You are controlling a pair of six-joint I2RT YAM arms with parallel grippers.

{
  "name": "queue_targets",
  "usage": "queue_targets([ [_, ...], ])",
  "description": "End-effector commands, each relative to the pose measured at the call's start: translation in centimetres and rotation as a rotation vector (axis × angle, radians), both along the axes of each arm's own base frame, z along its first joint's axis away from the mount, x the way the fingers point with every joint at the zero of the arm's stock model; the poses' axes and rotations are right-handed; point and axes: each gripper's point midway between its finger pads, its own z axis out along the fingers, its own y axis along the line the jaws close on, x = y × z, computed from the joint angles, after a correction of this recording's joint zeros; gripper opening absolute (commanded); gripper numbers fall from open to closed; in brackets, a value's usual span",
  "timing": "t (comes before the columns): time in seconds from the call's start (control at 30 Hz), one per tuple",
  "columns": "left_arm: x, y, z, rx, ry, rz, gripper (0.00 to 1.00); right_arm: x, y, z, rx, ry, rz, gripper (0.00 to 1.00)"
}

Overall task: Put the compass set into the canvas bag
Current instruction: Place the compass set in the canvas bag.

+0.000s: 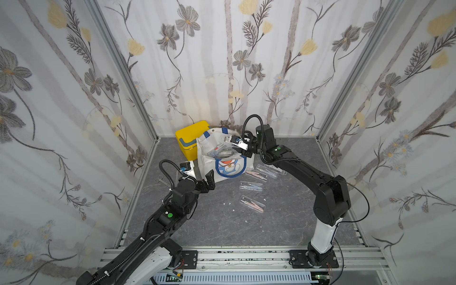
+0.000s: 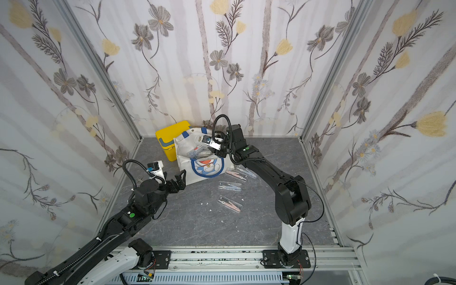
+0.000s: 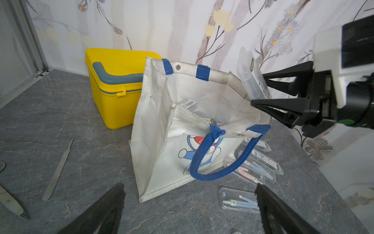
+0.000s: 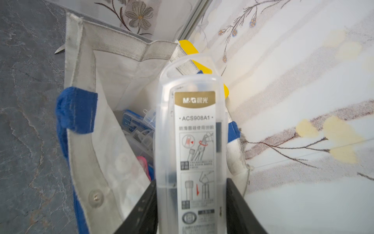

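The white canvas bag [image 1: 204, 154] [image 2: 182, 158] with blue handles stands open at the back of the table. My right gripper [image 4: 191, 182] [image 3: 258, 89] [image 1: 240, 148] is shut on a clear plastic compass set [image 4: 192, 131] [image 3: 252, 81] and holds it over the bag's far rim, long end pointing into the opening. Several more cased sets [image 4: 137, 129] lie inside the bag. My left gripper [image 3: 189, 186] [image 1: 209, 177] hovers open just in front of the bag's near left corner, holding nothing.
Several loose compass sets [image 1: 251, 186] [image 3: 238, 200] lie on the table right of the bag. A yellow plastic box [image 1: 191, 138] stands against the bag's left. A scalpel [image 3: 58, 170] and scissors [image 3: 12, 202] lie at the left. Patterned walls enclose three sides.
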Motion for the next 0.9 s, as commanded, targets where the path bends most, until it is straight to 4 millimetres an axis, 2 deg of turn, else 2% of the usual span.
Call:
queue_targets([
  [0.0,0.0,0.5,0.2,-0.019,-0.005,0.026,1.00,0.8,1.8,1.5,0.066,-0.065,0.054,0.40],
  [0.13,-0.3,0.8,0.2,-0.026,-0.005,0.035,1.00,1.7,3.0,-0.8,0.049,-0.034,0.064,0.40],
  [0.27,-0.5,1.0,0.3,-0.033,-0.007,0.042,1.00,2.7,3.2,-3.6,0.020,0.009,0.042,0.40],
  [0.43,-0.6,1.2,0.4,-0.036,-0.012,0.050,1.00,4.0,2.4,-7.4,-0.066,0.044,-0.030,0.40],
  [0.63,-0.5,1.2,0.6,-0.036,-0.020,0.047,1.00,4.6,1.2,-11.5,-0.281,0.003,-0.139,0.42],
  [0.73,-0.4,1.1,0.6,-0.035,-0.026,0.048,1.00,4.4,1.0,-12.7,-0.356,-0.015,-0.154,0.44],
  [0.87,-0.3,0.9,0.7,-0.034,-0.028,0.043,1.00,4.0,1.1,-13.0,-0.382,-0.016,-0.148,0.48],
])
